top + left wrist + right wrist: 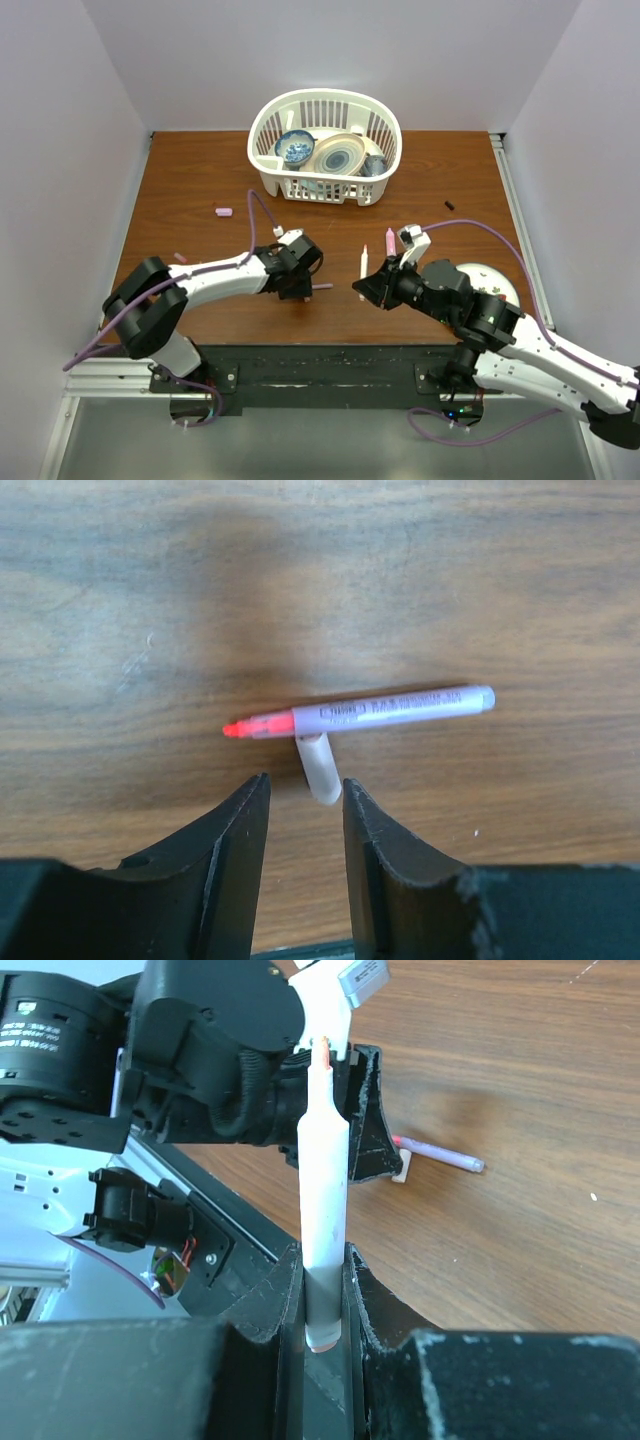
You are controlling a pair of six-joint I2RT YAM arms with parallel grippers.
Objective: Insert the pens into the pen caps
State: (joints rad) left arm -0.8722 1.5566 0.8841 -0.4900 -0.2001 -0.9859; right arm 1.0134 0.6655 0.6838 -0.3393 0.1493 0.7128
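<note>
A slim lilac pen with a bare red tip lies on the wooden table. A short whitish cap lies against its underside. My left gripper hovers just short of that cap, open, with nothing between its fingers. In the top view the same pen pokes out beside the left gripper. My right gripper is shut on a white pen whose orange-red tip points to the back. From above, this pen sticks out of the right gripper.
A thick pink highlighter lies near the right arm. A pink cap lies at the left, a black cap at the right. A white basket of dishes stands at the back. A white dome sits beside the right arm.
</note>
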